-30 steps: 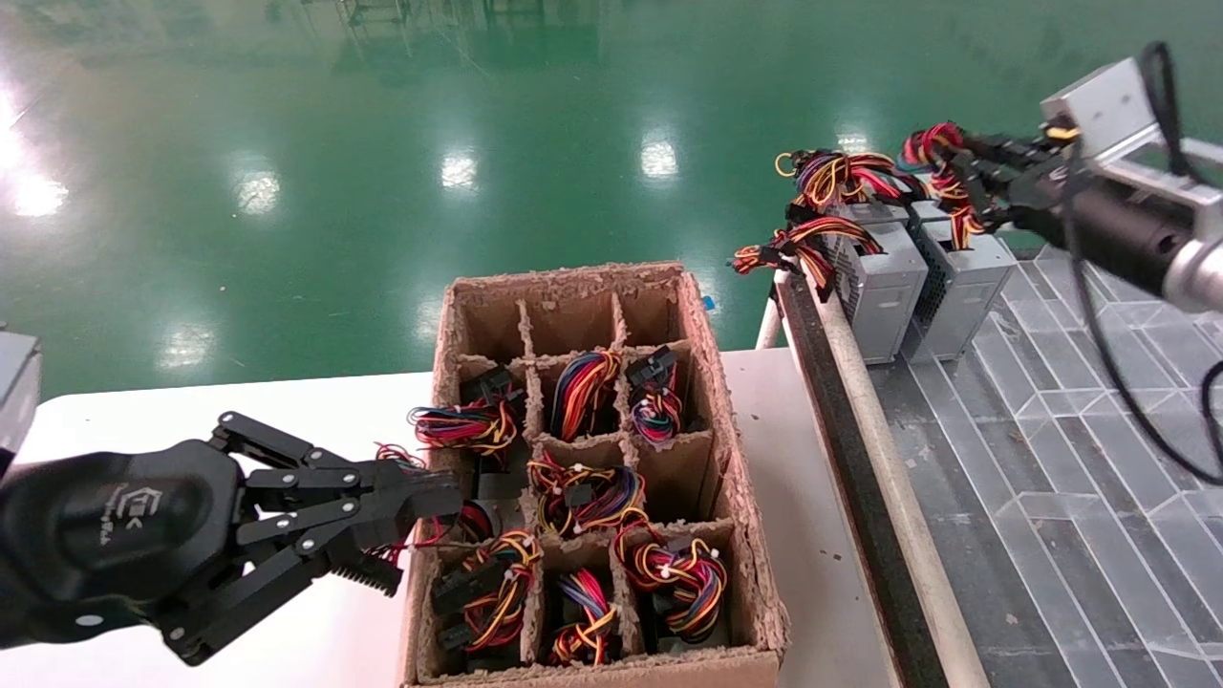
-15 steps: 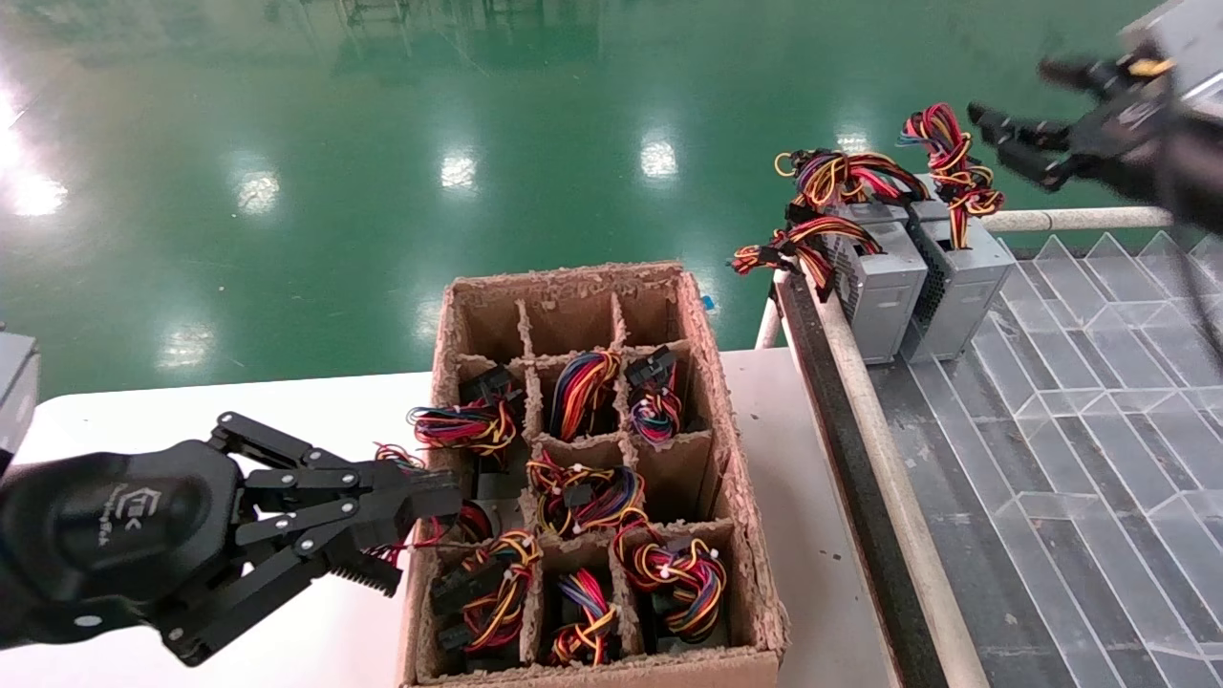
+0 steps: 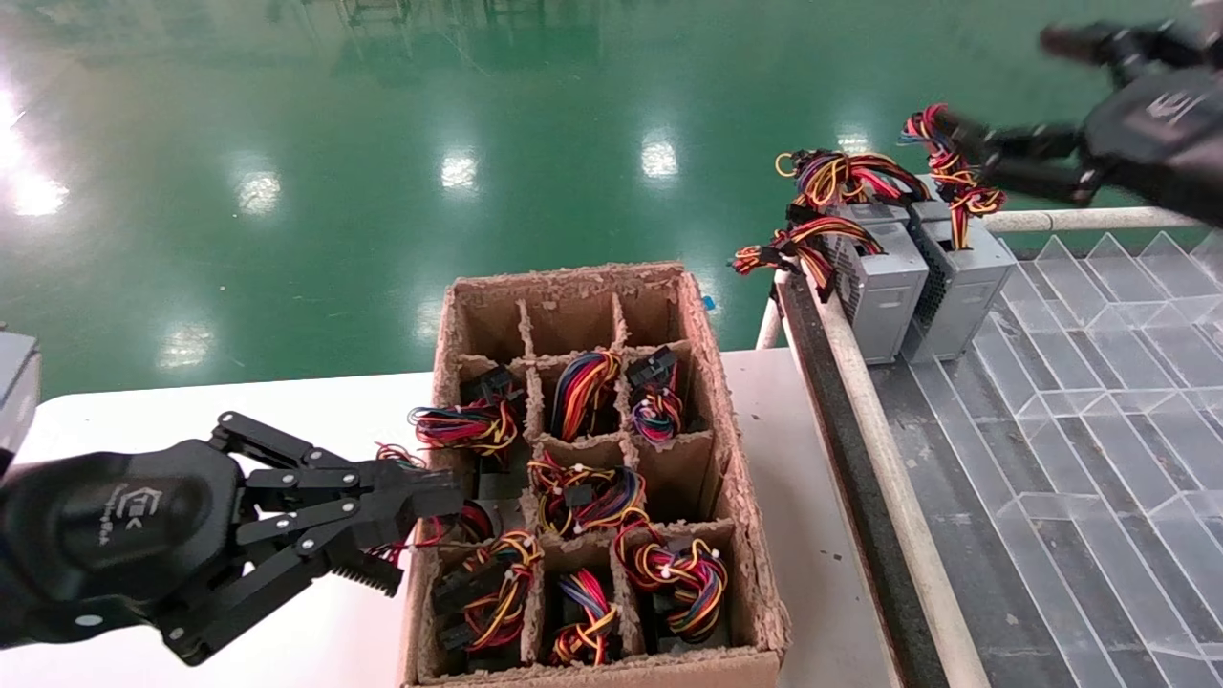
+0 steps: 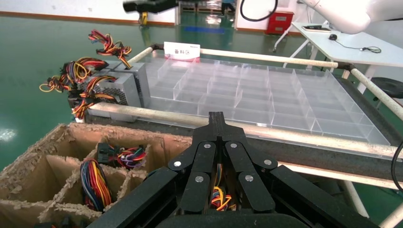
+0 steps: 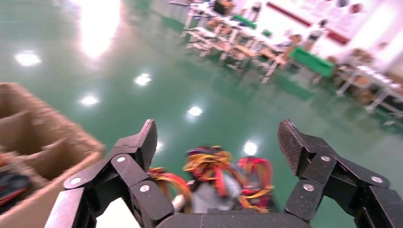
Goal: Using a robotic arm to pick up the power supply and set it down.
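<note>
Hovering high at the far right of the head view, the black right gripper (image 3: 998, 96) with its glossy logo-bearing housing has its long linkage fingers spread wide and holds nothing; its own wrist camera shows the two ribbed pads (image 5: 290, 142) well apart, with coloured wires visible between them farther off. The small grey metal power supply (image 3: 960, 277) with its tied red, yellow and black wire bundle (image 3: 951, 172) stands upright on the far corner of the clear-partitioned tray (image 3: 1099, 420), touching a second alike grey box (image 3: 879, 287) on its left. One fingertip lies just beside the top of that wire bundle in the head view (depth between them cannot be judged).

By the look of it, the gripper is opening to grasp the unit, so the step in hand is the reach. The next move calls for going back down to the grey unit on the tray and closing on its body or bundle without snagging neighbouring cables.

The black left gripper (image 3: 420, 521) is held above the carton's left wall, fingers drawn together with nothing between them.
</note>
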